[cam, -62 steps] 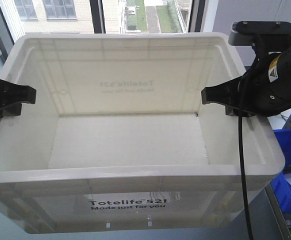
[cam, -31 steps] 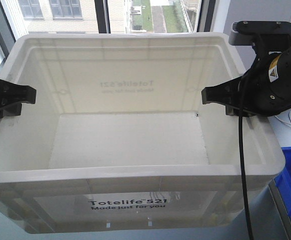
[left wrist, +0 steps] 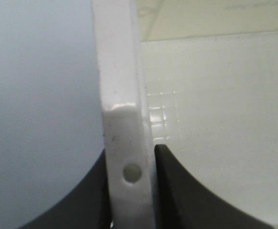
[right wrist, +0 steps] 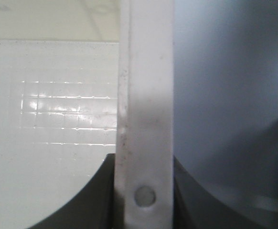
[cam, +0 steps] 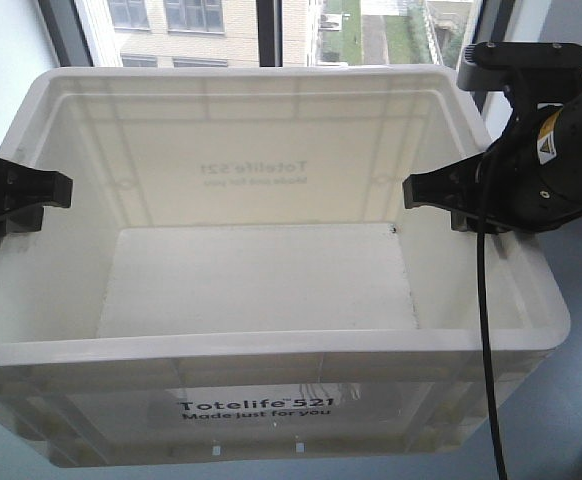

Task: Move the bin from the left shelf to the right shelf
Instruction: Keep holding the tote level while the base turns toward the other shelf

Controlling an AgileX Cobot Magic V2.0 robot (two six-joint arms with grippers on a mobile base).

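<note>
- Exterior front-facing view: filled almost edge to edge by the large white rectangular plastic bin point(cam: 261, 270), empty, ribbed rim up, black "Totelife 521" print towards the camera. Held between the two arms in front of a tall glass window point(cam: 221, 30), above a plain grey surface point(cam: 561, 430). No shelf in sight on either side.
- Judged as mid-transfer: pick-up done and both grips set. Left to do: carrying across to the left shelf, setting down, letting go. Cannot tell how near that shelf lies.
- Black right gripper point(cam: 471, 200): jaws pinching the bin's right side wall, one finger inside the bin, the other hidden outside. Confirmed in the right wrist view, with the white wall strip point(right wrist: 146, 95) clamped between dark pads point(right wrist: 96, 200) touching it on both faces.
- Black left gripper point(cam: 16, 200): jaws likewise pinching the left side wall. Shown in the left wrist view by the wall point(left wrist: 122, 95) squeezed between dark pads point(left wrist: 182, 195).
- Thin black cable point(cam: 486, 350): hanging from the right arm across the bin's near right corner, judged a possible snag when lowering.
- Small round mark point(right wrist: 144, 196) in the wall, right at the pinch.
</note>
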